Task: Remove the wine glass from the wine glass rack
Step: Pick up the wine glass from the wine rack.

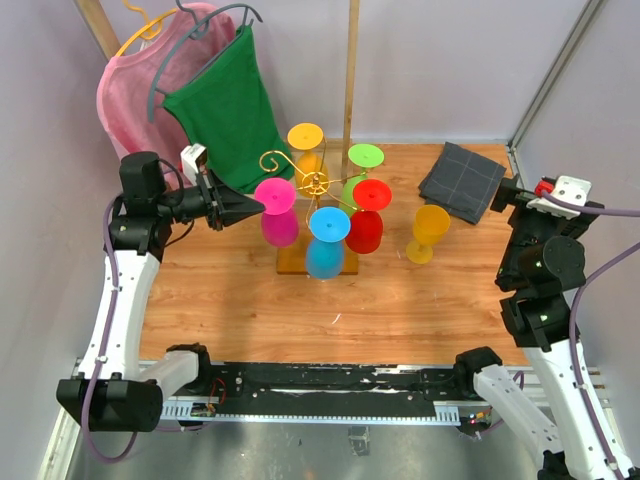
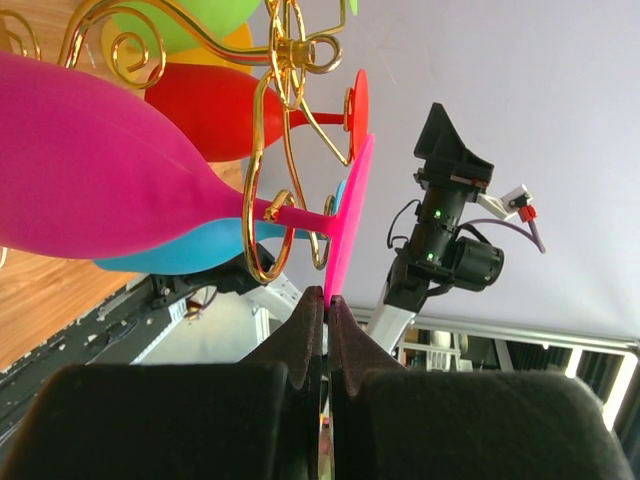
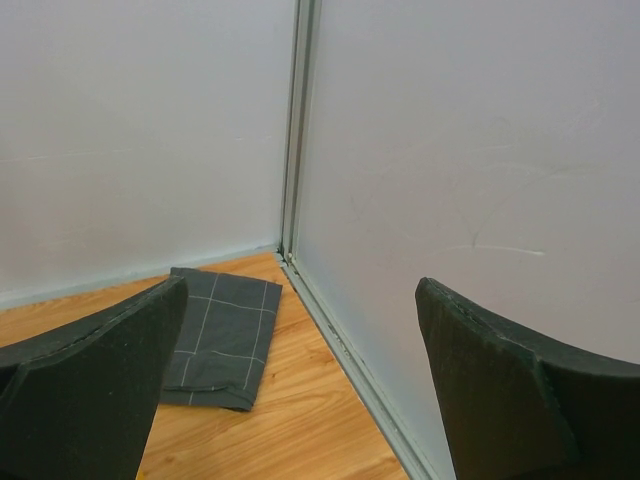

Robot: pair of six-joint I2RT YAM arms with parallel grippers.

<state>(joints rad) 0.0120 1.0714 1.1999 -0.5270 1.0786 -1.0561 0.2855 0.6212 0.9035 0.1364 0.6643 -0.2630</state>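
The magenta wine glass hangs upside down on the near-left arm of the gold wine glass rack, with its stem threaded through a curled scroll loop and its foot on your left arm's side. Your left gripper has its jaws closed down narrow. In the wrist view the thin rim of the glass's foot runs right into the seam between the tips, so it looks nipped there rather than merely touched. Judge the task as at the grasp stage: the hold seems made, but the stem is not yet out of the loop. What is left, by the look of it, is to slide the glass outward along its arm until the stem clears the scroll, then carry it away. A pinch on so thin an edge could let the glass pivot. Around it the yellow, green, red and blue glasses also hang from the rack, close enough to get knocked. An amber glass stands on the wooden table to the right, beside a dark checked cloth. Your right gripper is spread wide and empty, facing that far corner, well apart from the rack.
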